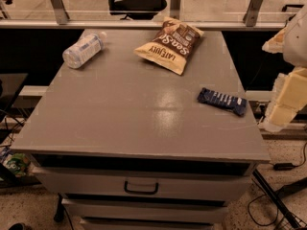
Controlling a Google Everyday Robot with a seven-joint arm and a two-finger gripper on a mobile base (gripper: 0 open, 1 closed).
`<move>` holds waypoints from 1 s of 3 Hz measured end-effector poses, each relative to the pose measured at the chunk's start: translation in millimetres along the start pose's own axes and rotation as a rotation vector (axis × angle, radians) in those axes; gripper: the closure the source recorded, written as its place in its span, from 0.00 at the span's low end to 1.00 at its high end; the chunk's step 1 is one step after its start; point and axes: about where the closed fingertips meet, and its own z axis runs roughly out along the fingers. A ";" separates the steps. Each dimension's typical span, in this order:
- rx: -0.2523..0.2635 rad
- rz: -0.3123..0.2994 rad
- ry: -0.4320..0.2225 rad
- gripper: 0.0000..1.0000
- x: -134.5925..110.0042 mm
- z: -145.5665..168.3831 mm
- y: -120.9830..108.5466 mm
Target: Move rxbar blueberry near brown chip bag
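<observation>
The rxbar blueberry (222, 101), a small dark navy bar with white lettering, lies flat near the right edge of the grey cabinet top (134, 109). The brown chip bag (169, 44), dark brown with a tan-yellow end, lies at the back centre-right of the top. My gripper (284, 110), cream-coloured, hangs off the right side of the cabinet, just right of the bar and apart from it. It holds nothing that I can see.
A clear plastic water bottle (84, 49) lies on its side at the back left. The cabinet has drawers with a dark handle (141, 188) at the front. A railing and an office chair (135, 1) stand behind. Cables lie on the floor at right.
</observation>
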 end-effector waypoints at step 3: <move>-0.012 0.033 -0.076 0.00 -6.1 54.2 -62.1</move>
